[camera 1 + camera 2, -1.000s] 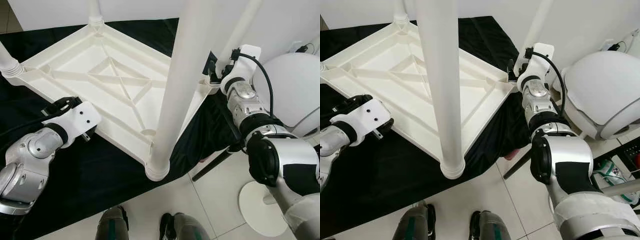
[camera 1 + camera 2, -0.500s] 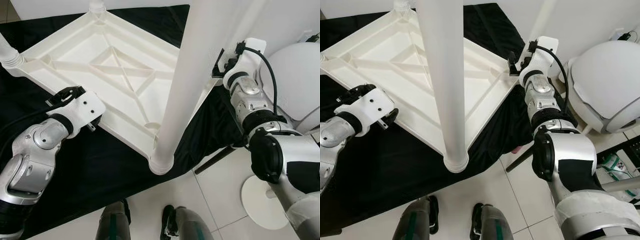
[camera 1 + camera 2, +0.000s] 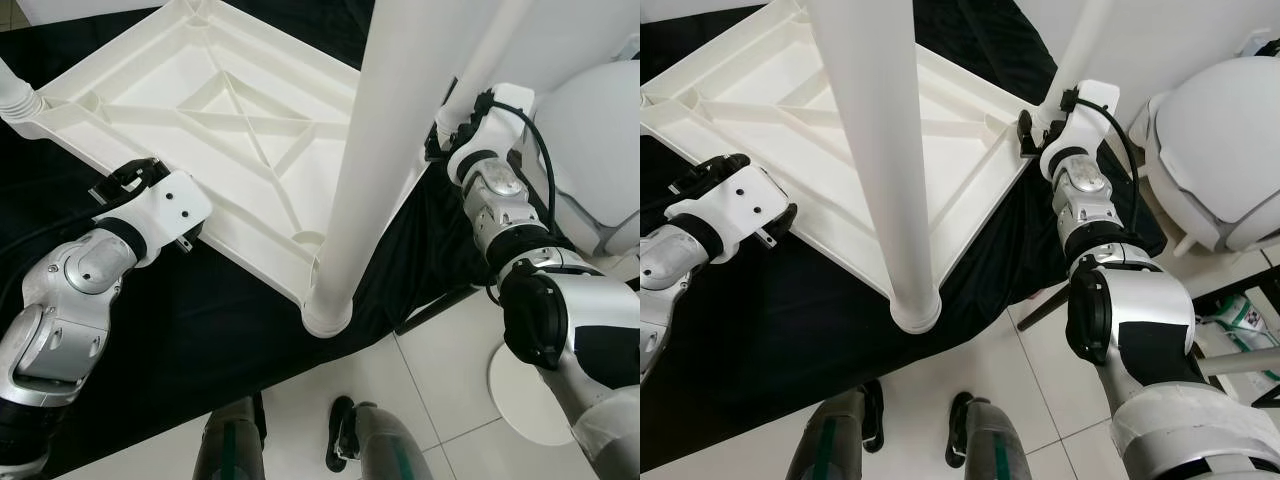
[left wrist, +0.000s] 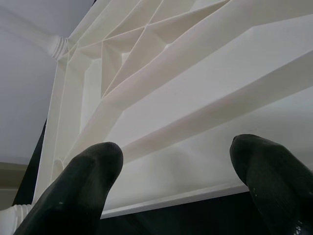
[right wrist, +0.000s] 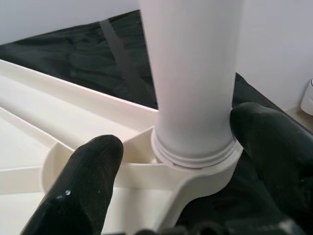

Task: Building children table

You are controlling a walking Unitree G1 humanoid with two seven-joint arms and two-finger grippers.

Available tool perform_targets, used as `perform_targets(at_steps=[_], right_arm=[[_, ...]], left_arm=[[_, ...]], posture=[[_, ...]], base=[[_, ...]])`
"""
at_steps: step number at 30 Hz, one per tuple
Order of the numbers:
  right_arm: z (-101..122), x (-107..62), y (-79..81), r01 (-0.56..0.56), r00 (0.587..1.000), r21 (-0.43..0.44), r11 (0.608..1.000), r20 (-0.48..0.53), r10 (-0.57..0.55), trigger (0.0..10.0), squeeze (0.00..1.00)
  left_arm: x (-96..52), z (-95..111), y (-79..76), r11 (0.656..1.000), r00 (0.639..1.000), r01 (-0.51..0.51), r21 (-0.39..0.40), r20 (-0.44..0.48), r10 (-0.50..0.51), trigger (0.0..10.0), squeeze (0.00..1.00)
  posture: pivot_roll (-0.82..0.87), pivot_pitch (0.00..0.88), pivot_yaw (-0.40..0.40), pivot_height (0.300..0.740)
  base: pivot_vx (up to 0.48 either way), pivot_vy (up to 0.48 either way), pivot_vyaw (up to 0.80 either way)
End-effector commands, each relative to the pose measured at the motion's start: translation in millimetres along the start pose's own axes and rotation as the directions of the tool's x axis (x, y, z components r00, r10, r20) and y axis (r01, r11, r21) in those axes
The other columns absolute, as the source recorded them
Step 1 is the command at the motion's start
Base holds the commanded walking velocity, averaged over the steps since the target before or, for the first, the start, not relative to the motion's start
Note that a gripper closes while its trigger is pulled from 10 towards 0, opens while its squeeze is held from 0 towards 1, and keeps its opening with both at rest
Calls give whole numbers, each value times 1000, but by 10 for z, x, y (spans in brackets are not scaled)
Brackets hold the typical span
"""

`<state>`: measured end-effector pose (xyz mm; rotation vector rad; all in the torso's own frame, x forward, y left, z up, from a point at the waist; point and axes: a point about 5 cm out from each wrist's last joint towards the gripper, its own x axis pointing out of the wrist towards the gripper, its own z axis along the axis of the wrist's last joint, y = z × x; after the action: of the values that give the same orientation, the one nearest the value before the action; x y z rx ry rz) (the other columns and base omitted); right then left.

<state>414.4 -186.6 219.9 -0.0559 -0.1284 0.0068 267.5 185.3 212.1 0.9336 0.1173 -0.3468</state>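
White plastic table [image 3: 215, 95] upside down on black cloth [image 3: 190, 330], legs [image 3: 375, 160] upright

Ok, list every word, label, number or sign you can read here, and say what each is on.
None can be read.
Table top: plain white ribbed plastic, no marks.
Legs: plain white, no label.
Left gripper and right gripper: black fingers, no print.
Black cloth: no text.

Both tools [image 4: 171, 181] [image 5: 186, 166] – fingers apart
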Motion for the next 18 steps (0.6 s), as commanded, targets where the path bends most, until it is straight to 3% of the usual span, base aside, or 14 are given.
perform_targets(at_steps=[1,9,18], right_arm=[[42,1,-94,42,999,-7,999,18,-41,10000,0],[222,7,-242,114,986,42,993,121,-119,10000,0],[318,58,-189,38,993,48,998,111,-43,10000,0]], left_arm=[[9,-173,-288,983,980,180,-34,-81,-182,10000,0],[-11,-188,-257,986,982,160,-37,-91,-163,10000,0],[-13,-175,-242,988,984,151,-34,-89,-154,10000,0]], posture=[[144,270,-53,740],[146,272,-60,740],[147,278,-60,740]], base=[[0,0,0],[0,0,0],[0,0,0]])
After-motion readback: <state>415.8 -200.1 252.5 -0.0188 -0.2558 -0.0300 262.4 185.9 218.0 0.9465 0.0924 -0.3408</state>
